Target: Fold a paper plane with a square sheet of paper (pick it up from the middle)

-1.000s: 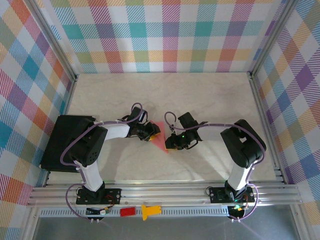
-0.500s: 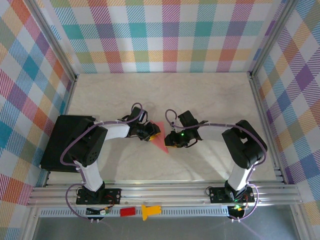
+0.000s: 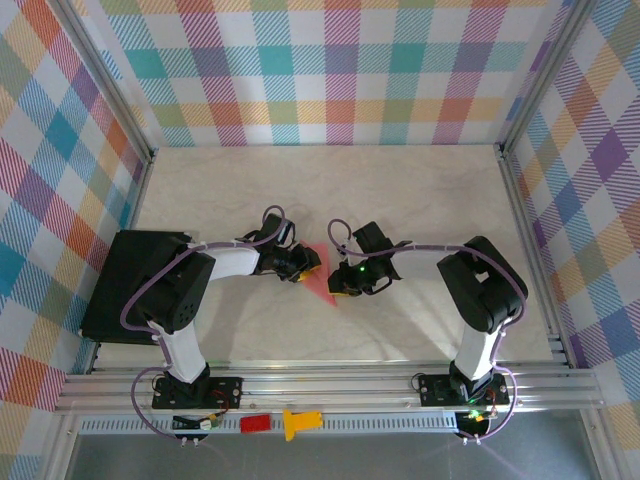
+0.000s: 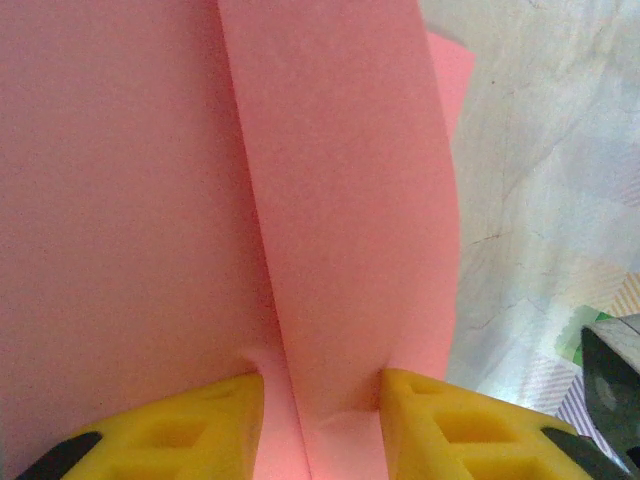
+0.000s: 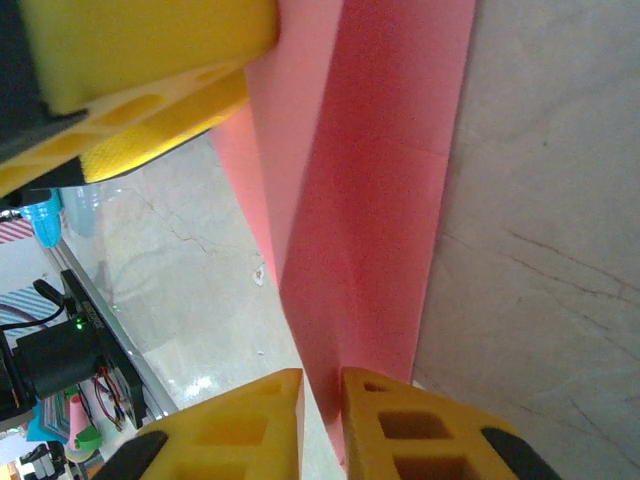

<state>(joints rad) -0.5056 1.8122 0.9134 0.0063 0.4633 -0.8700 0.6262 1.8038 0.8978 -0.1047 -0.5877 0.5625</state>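
Two arms (image 3: 235, 262) bend inward over the pale marbled tabletop (image 3: 420, 190), and between them, near its middle, we count one sheet of paper (image 4: 340, 200): thin, smooth, salmon-pink, creased into long flat panels. We see the left tool (image 4: 320, 385) part open at a raised strip of the sheet, its blocky yellow fingers apart, while the right tool (image 5: 322, 385) stands narrow, still closing at the sheet's edge.
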